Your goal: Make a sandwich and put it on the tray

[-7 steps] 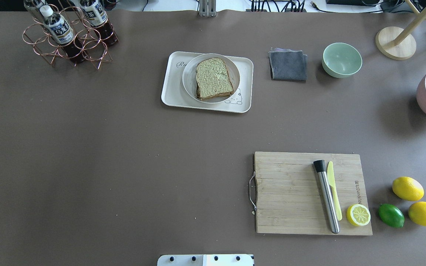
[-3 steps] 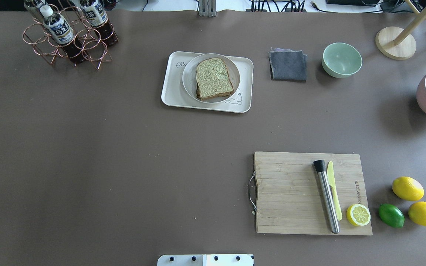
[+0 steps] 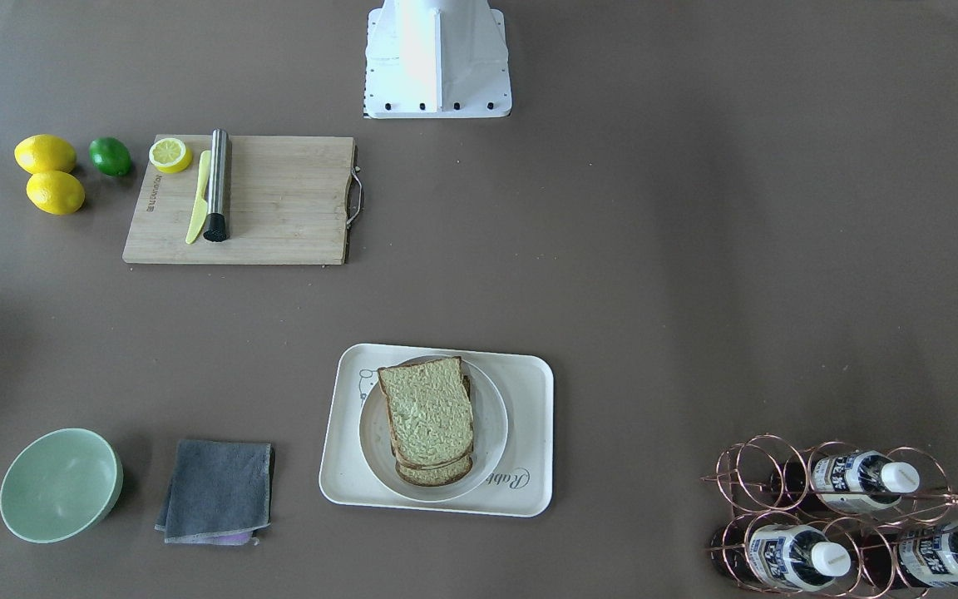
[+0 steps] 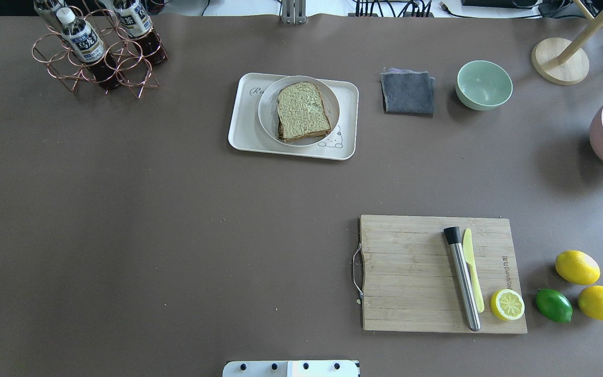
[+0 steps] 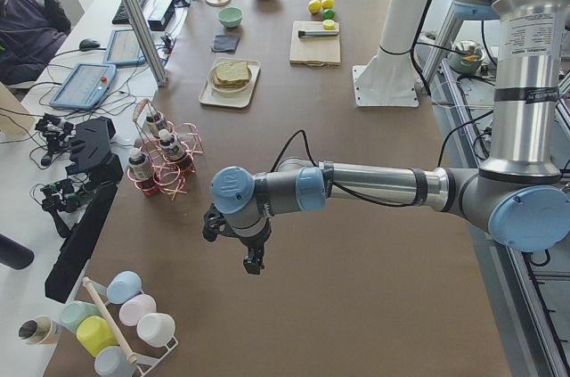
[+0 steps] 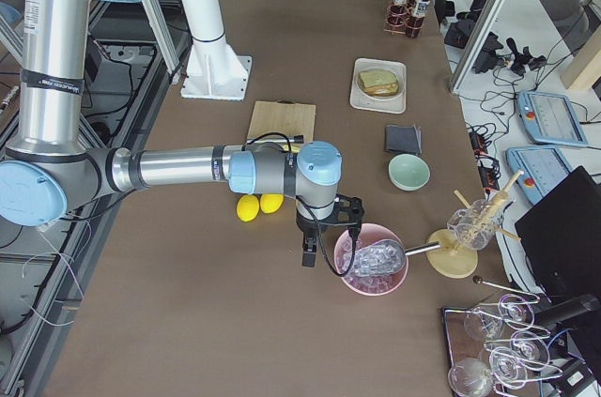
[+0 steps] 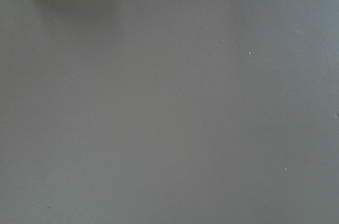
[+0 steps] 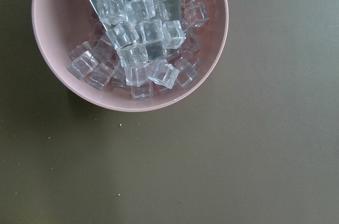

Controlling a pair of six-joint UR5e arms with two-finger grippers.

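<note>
Sandwich (image 4: 303, 110) stacked on round plate (image 4: 269, 119) within tray (image 4: 241, 132), grey cloth (image 4: 408, 93) and green bowl (image 4: 483, 84) set nearby, left hand (image 5: 253, 262) and right hand (image 6: 307, 254) seen far off, both spread wide open

The sandwich (image 4: 303, 111) is made of square bread slices with brown crusts and a bumpy, pale green-tan top. The slices lie flat in a stack, and the bottom one peeks out a little at one edge. The sandwich sits on a round white plate (image 4: 268, 116). The plate rests inside the cream-white plastic tray (image 4: 239, 131), which has round corners and a raised rim. The tray lies flat on the far side of the brown table (image 4: 176, 220), near the middle.
</note>
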